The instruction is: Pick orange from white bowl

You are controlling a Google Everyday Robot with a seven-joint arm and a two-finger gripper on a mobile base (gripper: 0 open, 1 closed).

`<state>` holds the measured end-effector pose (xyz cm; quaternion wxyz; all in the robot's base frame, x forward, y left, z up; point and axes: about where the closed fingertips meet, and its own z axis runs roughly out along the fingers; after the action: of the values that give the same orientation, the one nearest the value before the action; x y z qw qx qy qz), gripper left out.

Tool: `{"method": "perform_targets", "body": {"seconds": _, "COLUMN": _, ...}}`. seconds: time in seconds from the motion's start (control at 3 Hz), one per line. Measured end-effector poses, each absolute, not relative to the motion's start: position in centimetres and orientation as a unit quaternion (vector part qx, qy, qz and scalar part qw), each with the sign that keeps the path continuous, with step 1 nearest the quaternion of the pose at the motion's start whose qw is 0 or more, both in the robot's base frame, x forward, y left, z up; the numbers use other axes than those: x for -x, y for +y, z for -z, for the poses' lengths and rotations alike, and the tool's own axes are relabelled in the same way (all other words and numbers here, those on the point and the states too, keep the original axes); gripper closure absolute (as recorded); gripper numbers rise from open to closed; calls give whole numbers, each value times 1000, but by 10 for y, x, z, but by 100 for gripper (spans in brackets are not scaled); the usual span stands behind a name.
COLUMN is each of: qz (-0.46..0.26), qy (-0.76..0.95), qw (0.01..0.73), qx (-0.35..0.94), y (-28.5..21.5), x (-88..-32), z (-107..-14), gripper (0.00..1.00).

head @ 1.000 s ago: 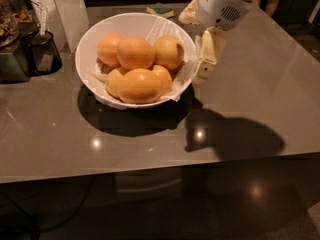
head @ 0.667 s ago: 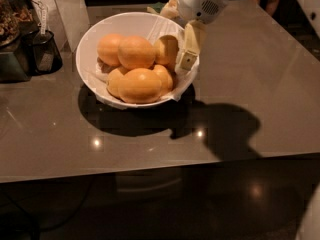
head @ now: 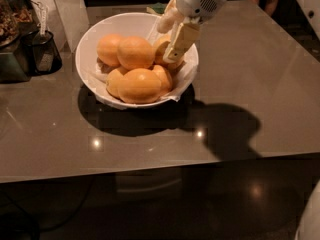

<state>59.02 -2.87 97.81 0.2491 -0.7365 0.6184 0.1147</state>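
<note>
The gripper hangs over the right side of the white bowl (part open), above a paler fruit. The orange sits mid-bowl in the heap. Closing here risks the wrong fruit, and the round, dimpled skins may roll on the crinkled paper lining.

Grey glossy table, light spots mirrored on its near half. Dark cup at table's left side, white strip sticking up out of it. Dark appliance at table's far-left corner, touching cup, brownish bits in jar on top. White upright panel at table's far-left edge. Green thing at table's far edge, mostly hidden. Gripper hangs above table's far middle.
</note>
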Motion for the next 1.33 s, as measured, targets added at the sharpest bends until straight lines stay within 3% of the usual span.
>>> {"method": "perform_targets", "body": {"seconds": 0.67, "qz": -138, "qy": 586, "qw": 259, "qx": 755, "y": 5, "x": -613, "z": -970, "gripper": 31}}
{"method": "perform_targets", "body": {"seconds": 1.33, "qz": -170, "qy": 555, "qw": 258, "qx": 772, "y": 46, "x": -633, "z": -956, "gripper": 33}}
